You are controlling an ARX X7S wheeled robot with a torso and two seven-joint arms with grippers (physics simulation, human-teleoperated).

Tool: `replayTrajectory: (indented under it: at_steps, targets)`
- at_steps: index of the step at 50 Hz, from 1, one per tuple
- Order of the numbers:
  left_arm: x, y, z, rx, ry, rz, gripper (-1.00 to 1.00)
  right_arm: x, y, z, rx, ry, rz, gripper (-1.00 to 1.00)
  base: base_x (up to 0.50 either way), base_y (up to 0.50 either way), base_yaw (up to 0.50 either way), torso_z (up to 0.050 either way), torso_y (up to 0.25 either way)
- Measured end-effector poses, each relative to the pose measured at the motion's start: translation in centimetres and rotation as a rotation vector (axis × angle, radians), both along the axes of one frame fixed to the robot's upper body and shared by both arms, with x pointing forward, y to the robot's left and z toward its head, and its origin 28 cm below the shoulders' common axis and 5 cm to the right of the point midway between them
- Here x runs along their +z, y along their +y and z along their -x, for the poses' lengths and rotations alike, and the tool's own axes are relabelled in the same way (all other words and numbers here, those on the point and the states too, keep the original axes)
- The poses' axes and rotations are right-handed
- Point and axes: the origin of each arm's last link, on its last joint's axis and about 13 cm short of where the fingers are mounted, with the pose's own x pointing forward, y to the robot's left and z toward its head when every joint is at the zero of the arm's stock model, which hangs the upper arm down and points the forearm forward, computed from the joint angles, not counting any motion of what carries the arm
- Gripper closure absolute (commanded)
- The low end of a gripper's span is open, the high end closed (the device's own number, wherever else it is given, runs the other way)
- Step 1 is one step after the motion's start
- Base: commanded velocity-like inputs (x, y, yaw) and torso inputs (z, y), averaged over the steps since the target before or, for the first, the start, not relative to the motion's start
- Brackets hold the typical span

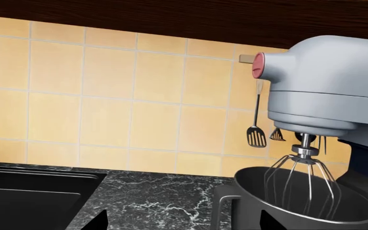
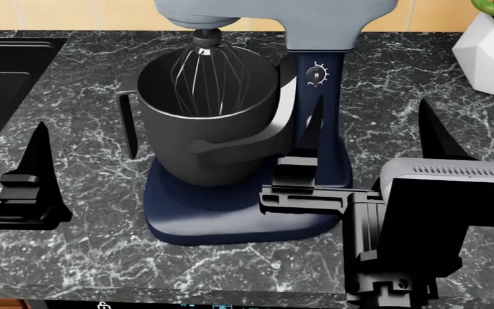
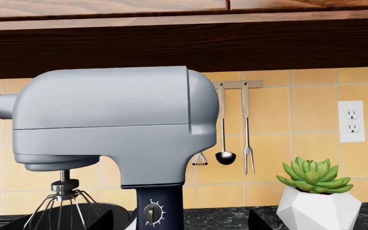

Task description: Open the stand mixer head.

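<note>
The stand mixer head (image 3: 107,122) is a pale grey-blue housing, level and down on its navy-blue column (image 3: 160,208). It also shows in the left wrist view (image 1: 331,91) and at the top of the head view (image 2: 316,19). Its wire whisk (image 2: 208,71) hangs inside the dark grey handled bowl (image 2: 204,141). My right gripper (image 2: 374,125) is open, just in front of the column, with neither finger (image 2: 316,125) touching it; in the right wrist view (image 3: 182,221) the column's dial sits between the fingertips. My left gripper (image 1: 182,223) is open and empty, left of the bowl; one finger (image 2: 39,158) shows in the head view.
A black sink (image 2: 7,64) lies at the left of the marble counter (image 2: 75,257). A white faceted pot (image 2: 491,51) with a succulent stands at the far right. Utensils (image 3: 222,124) hang on the tiled wall behind. A dark wooden cabinet (image 3: 184,43) overhangs the mixer.
</note>
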Motion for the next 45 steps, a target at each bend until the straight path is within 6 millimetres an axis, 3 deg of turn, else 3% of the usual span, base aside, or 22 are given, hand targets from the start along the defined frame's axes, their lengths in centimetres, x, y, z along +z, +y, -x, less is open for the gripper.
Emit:
replayTrajectory:
  at_steps: [14, 15, 45]
  targets:
    - [0.0, 0.0, 0.0, -0.005, 0.002, -0.002, -1.00, 0.0, 0.0, 0.4, 0.002, 0.010, -0.007, -1.00, 0.00, 0.00, 0.00, 0.000, 0.000]
    - [0.0, 0.0, 0.0, -0.006, 0.002, -0.003, -1.00, 0.0, 0.0, 0.4, 0.002, 0.011, -0.007, 1.00, 0.00, 0.00, 0.00, 0.000, 0.000]
    - [0.0, 0.0, 0.0, -0.007, 0.004, -0.005, -1.00, -1.2, 0.9, -0.2, 0.063, 0.053, 0.015, 1.00, 0.00, 0.00, 0.00, 0.000, 0.000]
